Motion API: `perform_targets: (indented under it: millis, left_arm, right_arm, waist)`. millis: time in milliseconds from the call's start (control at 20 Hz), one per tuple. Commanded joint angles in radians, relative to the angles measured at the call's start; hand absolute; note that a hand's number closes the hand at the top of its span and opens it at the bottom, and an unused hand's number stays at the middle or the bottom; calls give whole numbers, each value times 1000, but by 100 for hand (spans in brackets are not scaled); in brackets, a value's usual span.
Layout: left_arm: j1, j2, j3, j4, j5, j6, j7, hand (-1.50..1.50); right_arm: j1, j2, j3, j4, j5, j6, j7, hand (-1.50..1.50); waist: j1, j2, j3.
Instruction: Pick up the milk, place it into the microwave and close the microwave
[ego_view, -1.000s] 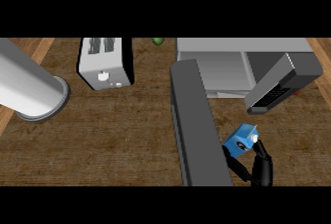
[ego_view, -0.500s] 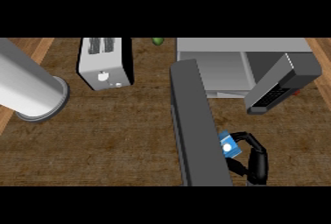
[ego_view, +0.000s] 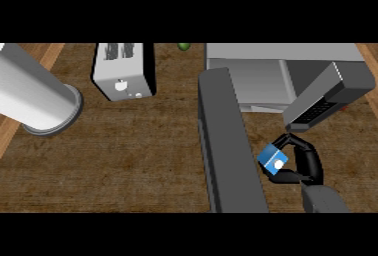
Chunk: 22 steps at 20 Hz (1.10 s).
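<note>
Boxy blue milk (ego_view: 273, 161), black fingers (ego_view: 306, 150) curled round

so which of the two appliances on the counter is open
The microwave at the top right: its door is swung out toward the robot, baring the cavity. The toaster to its left has only top slots.

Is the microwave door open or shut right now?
Open. The microwave door swings out toward the robot, leaving the cavity exposed; the milk is outside.

A brown wooden counter (ego_view: 133, 165) carries a silver toaster (ego_view: 123, 77).
</note>
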Motion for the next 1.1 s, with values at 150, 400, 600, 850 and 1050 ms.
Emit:
perform_targets:
  millis: [150, 400, 600, 850, 1050]
  left_arm:
    - [11, 0, 20, 25, 28, -29, -2, -150]
    - [64, -20, 42, 8, 33, -53, -31, -150]
    - [2, -20, 57, 81, -15, -58, -55, -150]
    - [-7, 8, 74, 12, 51, -29, 43, -150]
    - [-41, 82, 132, 87, 108, -34, 29, -150]
  right_arm:
    - [-132, -61, -10, 169, -23, 285, -91, 150]
    - [-121, -12, 23, -64, 19, 156, 86, 150]
    - [-185, 29, -1, 5, 61, 75, 80, 150]
    - [-279, 70, -2, -69, 68, 24, 245, 150]
    - [-448, 92, -23, 102, 130, -81, 259, 150]
  waist:
    - [-5, -2, 0]
    - [-19, -8, -2]
    - [-16, -5, -2]
    - [-17, -6, -2]
    - [-2, -1, -1]
